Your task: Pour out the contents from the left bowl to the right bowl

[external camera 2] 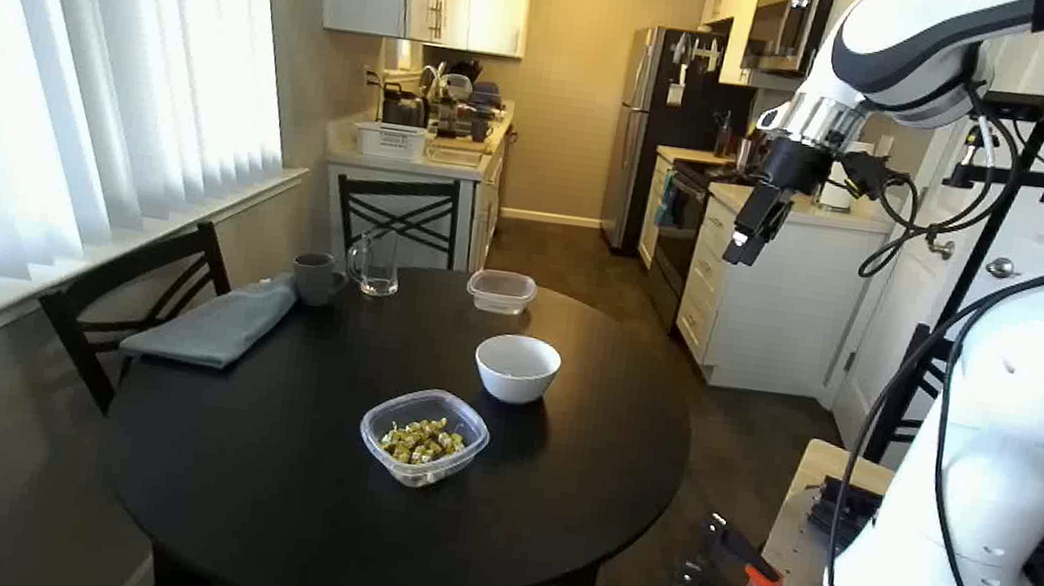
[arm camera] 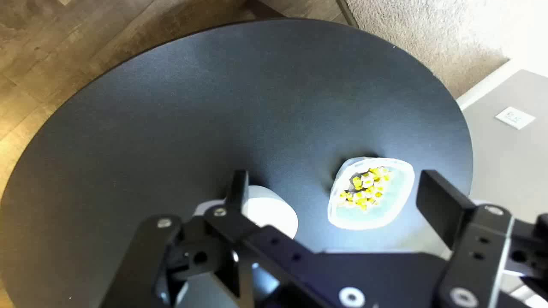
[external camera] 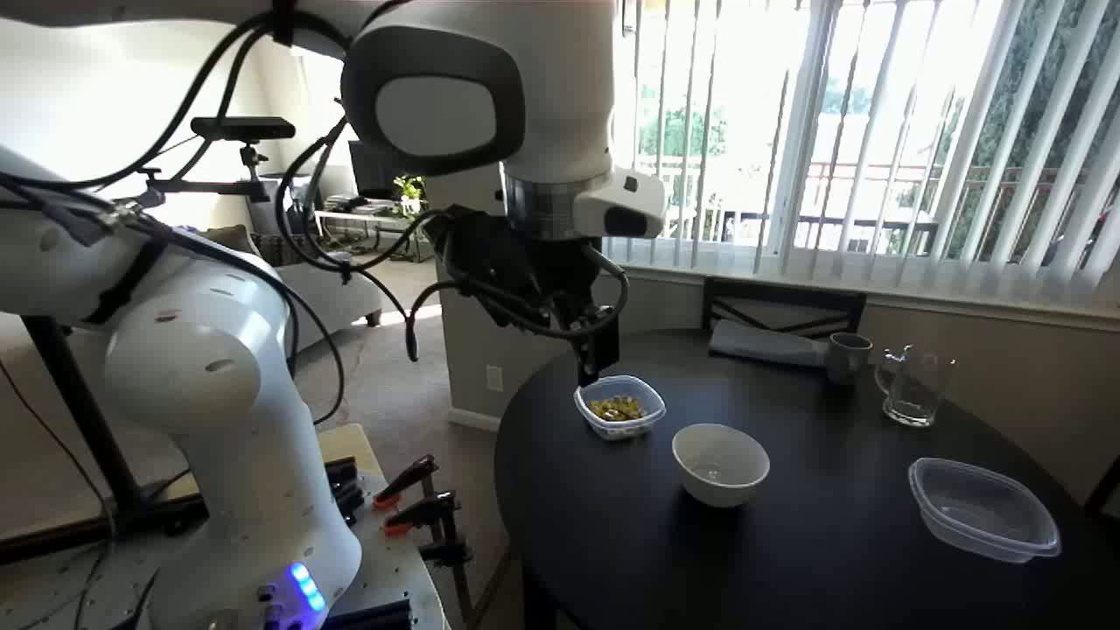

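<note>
Translucent bowl [external camera 2: 414, 406], contents [external camera 2: 424, 443] inside, lower than end effector [external camera 2: 743, 248], well apart

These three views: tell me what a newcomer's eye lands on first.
Likely first, the big white arm looming at left in an exterior view, its open gripper held high. Then the yellowish-green bits in the translucent bowl on the dark round table, with the white bowl nearby.
</note>
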